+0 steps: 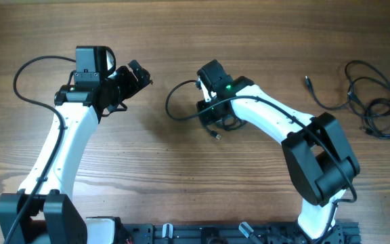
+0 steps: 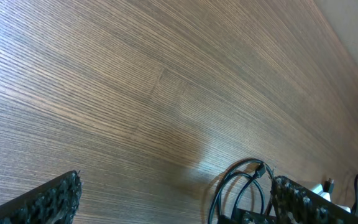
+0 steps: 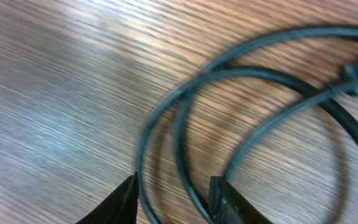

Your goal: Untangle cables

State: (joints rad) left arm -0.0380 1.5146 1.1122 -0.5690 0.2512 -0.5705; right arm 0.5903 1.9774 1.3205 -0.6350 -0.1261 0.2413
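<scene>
Since the cables are lying in two groups, I am working from the nearer one. The cable loop [image 1: 168, 103] is sitting at the middle of the counter [image 1: 181, 190], and in the overhead view its long axis is running roughly from 9 to 3 o'clock. Its plug [image 1: 215, 136] is trailing out and pointing toward 4 o'clock. The right gripper [image 1: 212, 120] is standing over that loop, and the open curve lying at 9 o'clock from it is the arm's own cable.

In the right wrist view the fingers [image 3: 225, 199] are standing apart, not clamped, and I am seeing two strands of the cable loop [image 3: 247, 70] curving down toward the gap. One is passing close to the left fingertip and one is running between the tips. I cannot tell whether either strand is touching a pad.

The left gripper [image 1: 139, 73] is hanging at about 10 o'clock from the loop, well apart from it, with its jaws wide open over bare wood. Its own camera is catching the cable loop [image 2: 224, 183] low and to the right. The right arm is plainly the nearer one, so I am judging that the coming grasp belongs to it.

The cable bundle [image 1: 378, 112] is lying far out at 3 o'clock, beyond the right arm, with one stray end [image 1: 308, 81] reaching toward 9 o'clock.
</scene>
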